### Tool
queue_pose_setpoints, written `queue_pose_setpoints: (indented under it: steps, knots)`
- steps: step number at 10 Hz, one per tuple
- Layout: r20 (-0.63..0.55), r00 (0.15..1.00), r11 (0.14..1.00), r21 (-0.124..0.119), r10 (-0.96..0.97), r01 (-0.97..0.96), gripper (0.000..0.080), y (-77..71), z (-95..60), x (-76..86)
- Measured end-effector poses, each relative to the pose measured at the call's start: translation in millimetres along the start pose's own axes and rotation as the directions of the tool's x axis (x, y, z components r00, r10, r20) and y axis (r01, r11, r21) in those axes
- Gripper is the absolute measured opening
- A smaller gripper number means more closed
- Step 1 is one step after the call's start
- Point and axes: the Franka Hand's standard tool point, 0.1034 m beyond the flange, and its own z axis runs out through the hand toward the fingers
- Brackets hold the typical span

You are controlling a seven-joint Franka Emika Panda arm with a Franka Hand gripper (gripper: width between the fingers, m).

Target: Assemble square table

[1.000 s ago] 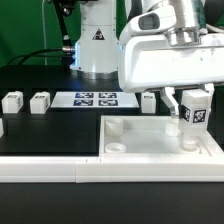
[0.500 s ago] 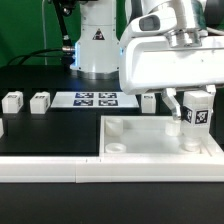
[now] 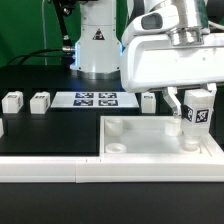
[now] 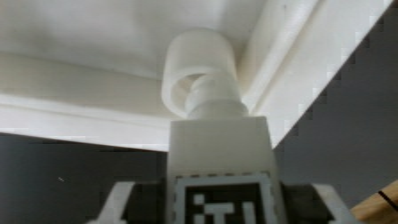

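Observation:
The square table slab (image 3: 150, 138) lies white at the front of the black table, with raised corner sockets. My gripper (image 3: 192, 108) is shut on a white tagged leg block (image 3: 197, 107) and holds it upright over the slab's near corner socket on the exterior view's right (image 3: 186, 131). In the wrist view the leg (image 4: 221, 160) points straight at the round socket (image 4: 196, 68); its lower end is still at the socket's mouth, not seated, though contact is hard to tell. Three more leg blocks stand behind: two at the exterior view's left (image 3: 13, 101) (image 3: 40, 100) and one by the slab (image 3: 148, 101).
The marker board (image 3: 97, 99) lies flat behind the slab in front of the robot base (image 3: 95, 45). A white piece (image 3: 2, 127) shows at the exterior view's left edge. A long white rail (image 3: 45, 165) runs along the front edge.

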Motion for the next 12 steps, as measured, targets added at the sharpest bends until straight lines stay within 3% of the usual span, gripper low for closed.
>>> queue_pose_setpoints:
  steps: [11,12]
  knots:
    - [-0.027,1.000,1.000,-0.010,-0.004,0.004,0.0288,0.3,13.9,-13.3]
    - [-0.026,1.000,1.000,-0.010,-0.005,0.005,0.0370,0.5,14.1,-13.5]
